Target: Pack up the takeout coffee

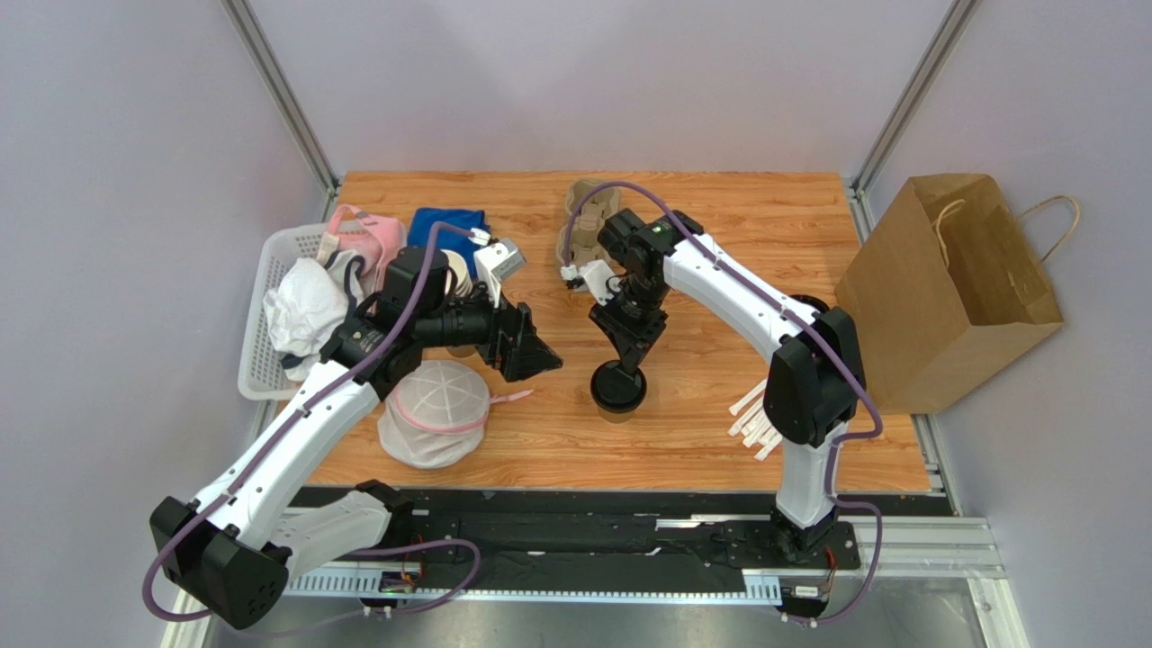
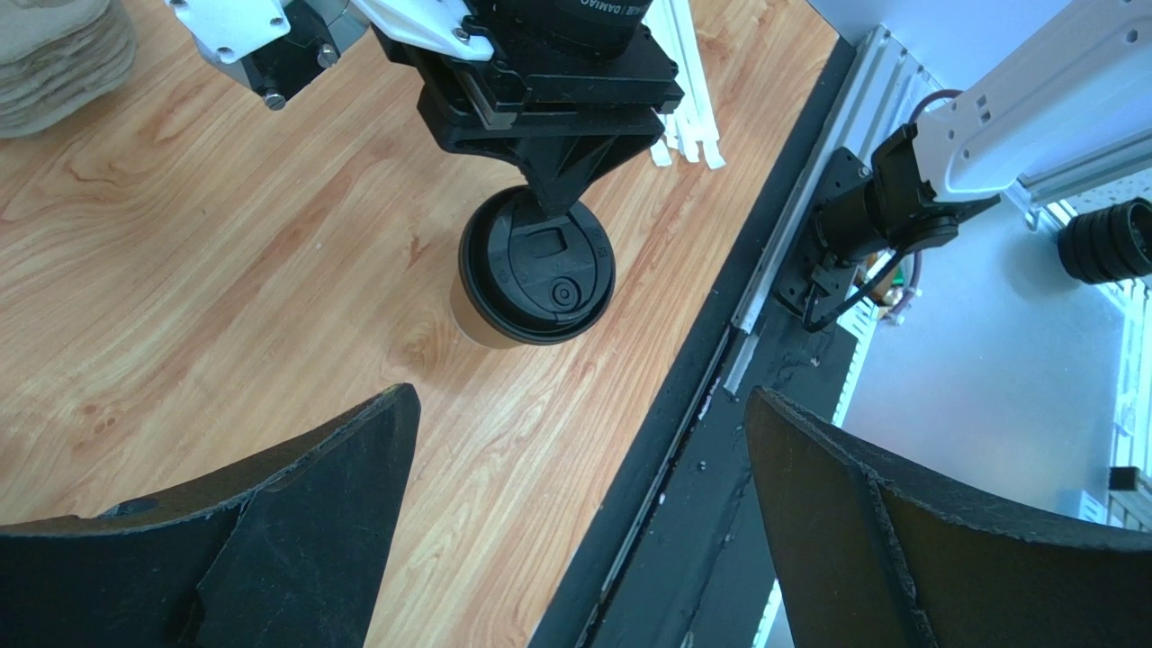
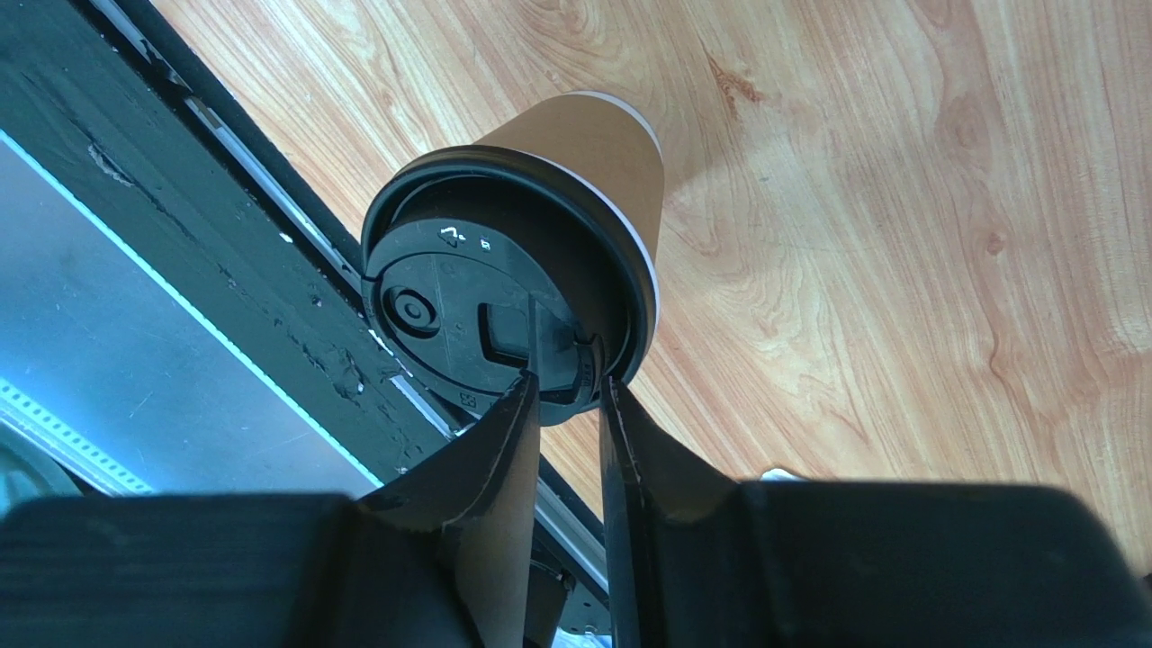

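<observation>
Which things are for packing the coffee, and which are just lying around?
For the job: coffee; probably the paper bag, white sticks, tan stack.
Lying about: basket, mesh cap.

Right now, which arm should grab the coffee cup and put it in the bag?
The right one, probably. The right tool hangs just over the coffee cup, and the paper bag sits on its side. The left tool is open but farther off.

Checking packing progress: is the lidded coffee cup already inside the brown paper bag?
No, the coffee cup stands on the wooden table, apart from the brown paper bag at the table's right edge.
</observation>
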`<state>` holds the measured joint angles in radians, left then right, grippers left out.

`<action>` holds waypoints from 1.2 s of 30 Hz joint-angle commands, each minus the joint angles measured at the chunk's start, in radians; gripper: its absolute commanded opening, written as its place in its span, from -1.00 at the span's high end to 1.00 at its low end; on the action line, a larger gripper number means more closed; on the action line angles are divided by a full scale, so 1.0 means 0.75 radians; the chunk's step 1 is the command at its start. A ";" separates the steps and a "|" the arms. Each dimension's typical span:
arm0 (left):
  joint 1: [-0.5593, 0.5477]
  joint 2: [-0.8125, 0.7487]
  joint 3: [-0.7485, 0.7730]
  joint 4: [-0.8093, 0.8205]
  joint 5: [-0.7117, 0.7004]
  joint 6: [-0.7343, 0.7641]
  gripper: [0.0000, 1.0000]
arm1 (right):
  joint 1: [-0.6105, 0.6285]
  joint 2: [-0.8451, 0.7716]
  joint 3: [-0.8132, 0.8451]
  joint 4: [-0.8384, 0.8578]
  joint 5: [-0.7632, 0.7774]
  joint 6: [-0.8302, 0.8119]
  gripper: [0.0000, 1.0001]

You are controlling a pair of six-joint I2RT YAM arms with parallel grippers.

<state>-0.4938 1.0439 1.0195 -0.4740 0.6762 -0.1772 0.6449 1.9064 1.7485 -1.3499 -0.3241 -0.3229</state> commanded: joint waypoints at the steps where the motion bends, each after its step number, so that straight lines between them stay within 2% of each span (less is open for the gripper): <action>1: 0.004 0.007 0.001 0.041 0.015 -0.009 -0.98 | 0.003 0.004 0.047 -0.290 -0.014 -0.019 0.42; 8: 0.004 0.005 0.021 0.008 0.053 0.019 -0.98 | -0.039 -0.014 0.129 -0.335 -0.089 -0.062 0.01; 12: 0.004 0.001 0.060 -0.012 0.097 0.073 -0.98 | -0.121 -0.089 0.170 -0.356 -0.204 -0.113 -0.08; 15: 0.006 0.009 0.129 -0.025 0.041 0.046 -0.98 | -0.211 -0.181 0.156 -0.344 -0.341 -0.142 -0.08; 18: 0.006 -0.007 0.126 0.098 0.145 -0.052 -0.98 | -0.293 -0.273 0.109 -0.297 -0.514 -0.106 -0.07; 20: 0.000 0.019 0.081 0.216 0.282 -0.158 -0.98 | -0.324 -0.327 0.015 -0.225 -0.671 -0.067 0.08; 21: -0.016 0.044 0.077 0.223 0.295 -0.209 -0.94 | -0.330 -0.347 -0.028 -0.183 -0.707 -0.016 0.23; 22: -0.053 0.101 0.070 0.221 0.311 -0.274 -0.86 | -0.346 -0.410 -0.162 -0.055 -0.806 0.100 0.41; 24: -0.108 0.152 0.050 0.243 0.309 -0.312 -0.65 | -0.355 -0.478 -0.304 0.178 -0.891 0.227 0.51; 26: -0.184 0.167 -0.009 0.349 0.295 -0.389 -0.43 | -0.357 -0.564 -0.491 0.320 -0.959 0.391 0.56; 27: -0.202 0.195 -0.042 0.394 0.275 -0.424 -0.18 | -0.355 -0.580 -0.545 0.424 -0.973 0.422 0.65; 28: -0.233 0.216 -0.054 0.466 0.272 -0.489 -0.05 | -0.355 -0.591 -0.582 0.460 -0.995 0.509 0.69; 29: -0.241 0.246 -0.058 0.493 0.285 -0.510 0.06 | -0.355 -0.589 -0.635 0.482 -1.006 0.527 0.72; 30: -0.254 0.309 -0.059 0.515 0.299 -0.520 0.29 | -0.355 -0.581 -0.652 0.511 -1.018 0.541 0.79; 33: -0.268 0.444 -0.042 0.542 0.340 -0.537 0.69 | -0.355 -0.531 -0.695 0.542 -1.028 0.572 0.97; 36: -0.268 0.565 -0.022 0.566 0.389 -0.559 0.92 | -0.355 -0.487 -0.746 0.572 -1.045 0.570 1.00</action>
<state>-0.6945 1.3754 0.9752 -0.1459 0.8963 -0.5373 0.3786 1.5154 1.2221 -1.0389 -1.0340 0.0410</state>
